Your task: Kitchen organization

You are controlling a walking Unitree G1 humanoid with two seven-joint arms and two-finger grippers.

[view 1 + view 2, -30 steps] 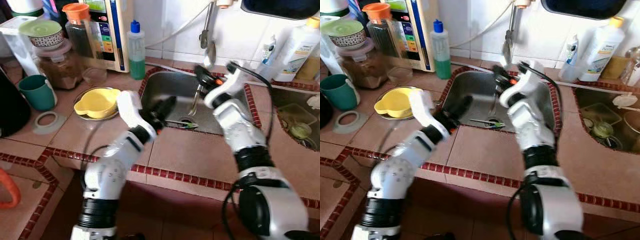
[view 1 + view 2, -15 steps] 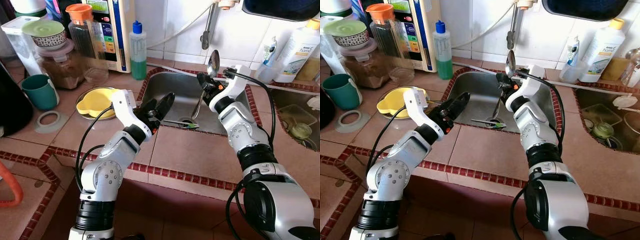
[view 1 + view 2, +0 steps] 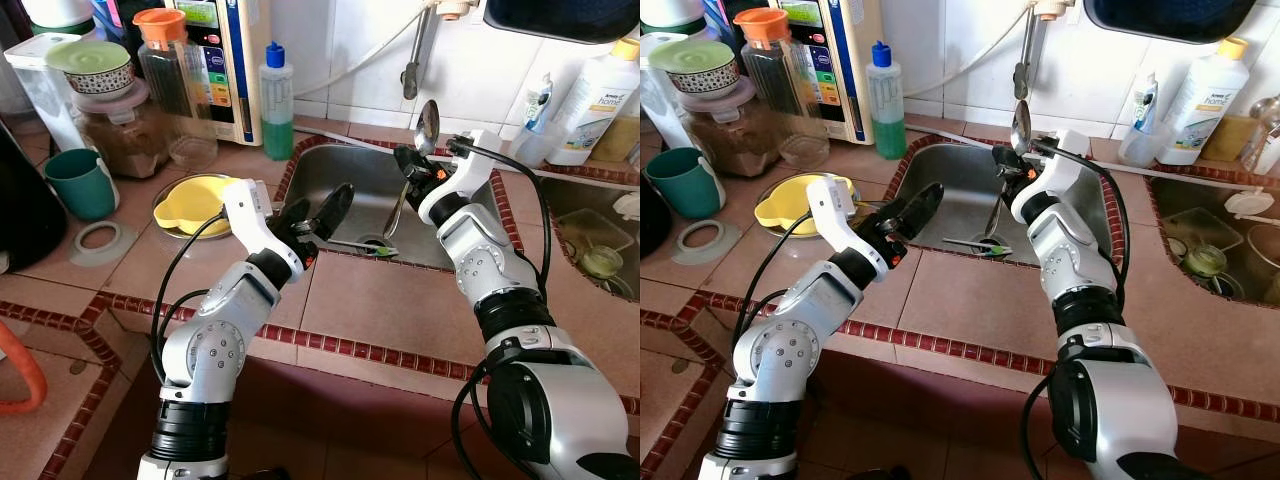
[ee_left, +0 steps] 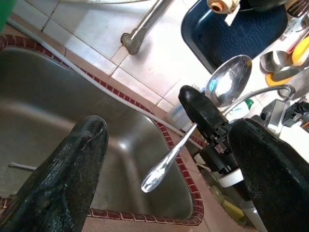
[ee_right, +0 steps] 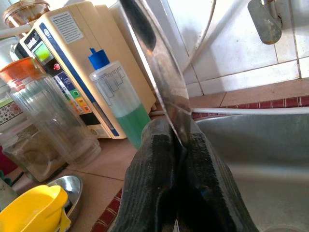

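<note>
A metal spoon (image 3: 412,162) stands nearly upright over the steel sink (image 3: 340,172), bowl end up, with my right gripper (image 3: 410,168) shut on its stem. The right wrist view has the stem (image 5: 161,82) pinched between the two black fingers (image 5: 154,188). My left gripper (image 3: 312,212) hovers open over the sink's front left rim, nothing between its fingers. In the left wrist view the spoon (image 4: 203,113) and the right gripper lie ahead between the spread fingers (image 4: 67,179). A thin utensil with a green tip (image 3: 362,247) lies in the sink near the drain.
On the counter to the left are a yellow bowl in a metal dish (image 3: 195,203), a teal mug (image 3: 75,182), a green soap bottle (image 3: 276,100), jars (image 3: 125,125) and a water appliance (image 3: 225,60). A second sink (image 3: 595,235) and detergent bottle (image 3: 595,95) are right. The tap (image 3: 412,55) hangs above.
The left gripper's fingers have spread a little wider over the sink rim. The right gripper keeps the spoon in the same raised place as half a second ago.
</note>
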